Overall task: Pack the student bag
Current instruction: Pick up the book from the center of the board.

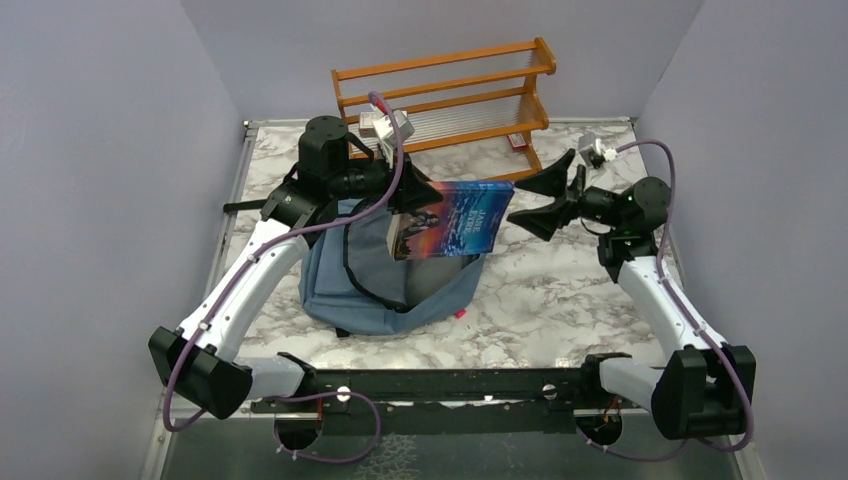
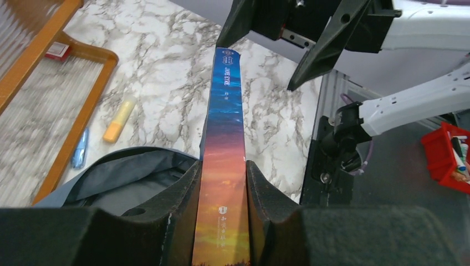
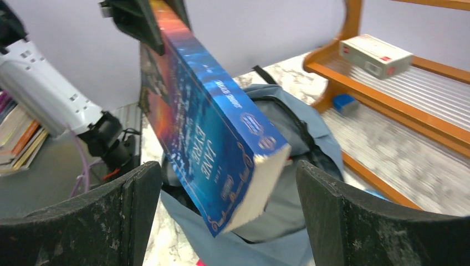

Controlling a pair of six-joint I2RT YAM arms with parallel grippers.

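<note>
The student bag (image 1: pixel 350 290) lies on the marble table, dusty blue, with its top unzipped and its grey inside showing (image 2: pixel 127 177). A blue-and-orange book (image 1: pixel 455 218) hangs in the air above the bag's mouth. My left gripper (image 1: pixel 405 200) is shut on its spine end, and both pads press the covers (image 2: pixel 223 166). My right gripper (image 1: pixel 517 203) is open at the book's free end. In the right wrist view the book's corner (image 3: pixel 244 183) sits between the wide-apart fingers (image 3: pixel 227 169) with a gap on each side, and the bag (image 3: pixel 288 127) is below.
A wooden rack (image 1: pixel 445 95) stands at the back with a small box (image 3: pixel 376 54) on a shelf. A yellow highlighter (image 2: pixel 119 121) and a blue pen (image 2: pixel 80 148) lie by the rack's base. A pink item (image 1: pixel 461 314) peeks out beside the bag. A red bin (image 2: pixel 449 155) sits off the table.
</note>
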